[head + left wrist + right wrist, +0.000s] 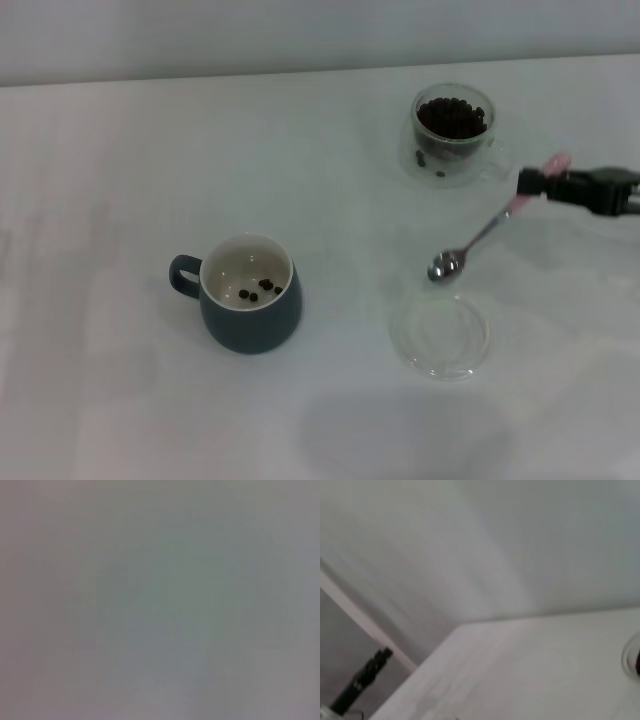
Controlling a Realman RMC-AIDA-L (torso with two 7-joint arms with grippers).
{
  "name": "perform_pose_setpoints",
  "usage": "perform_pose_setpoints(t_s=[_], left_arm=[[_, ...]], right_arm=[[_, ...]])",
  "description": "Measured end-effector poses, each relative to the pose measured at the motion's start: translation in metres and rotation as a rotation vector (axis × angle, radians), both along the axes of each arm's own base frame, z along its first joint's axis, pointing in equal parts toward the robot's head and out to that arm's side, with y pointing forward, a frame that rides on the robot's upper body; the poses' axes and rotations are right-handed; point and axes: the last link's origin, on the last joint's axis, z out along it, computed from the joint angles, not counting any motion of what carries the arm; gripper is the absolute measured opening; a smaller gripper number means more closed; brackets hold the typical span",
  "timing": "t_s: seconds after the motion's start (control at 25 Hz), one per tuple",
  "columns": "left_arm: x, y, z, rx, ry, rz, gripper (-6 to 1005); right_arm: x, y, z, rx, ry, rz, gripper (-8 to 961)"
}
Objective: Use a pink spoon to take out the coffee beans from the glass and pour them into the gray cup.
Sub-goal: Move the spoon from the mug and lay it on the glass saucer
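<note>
Pink spoon, seemingly empty, in right end effector.

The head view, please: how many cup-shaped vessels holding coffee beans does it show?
2. The gray cup stands left of centre with a few coffee beans inside; the glass sits at the far right, filled with beans. None appears hidden.

Shiny metal pink spoon, clear glass, glossy gray cup.

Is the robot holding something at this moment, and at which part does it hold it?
Yes. The right gripper holds the pink spoon near the end of its pink handle; the metal bowl hangs free above the table. The left gripper is not in view.
</note>
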Motion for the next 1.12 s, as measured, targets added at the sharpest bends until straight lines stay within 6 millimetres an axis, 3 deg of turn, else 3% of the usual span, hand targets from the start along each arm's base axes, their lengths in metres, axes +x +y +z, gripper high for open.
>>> perform_pose_setpoints(t_s=[1.12], left_arm=[[0.004, 0.004, -0.002, -0.003, -0.004, -0.01, 767]], right_arm=[[0.011, -0.013, -0.04, -0.128, -0.091, -0.049, 138]])
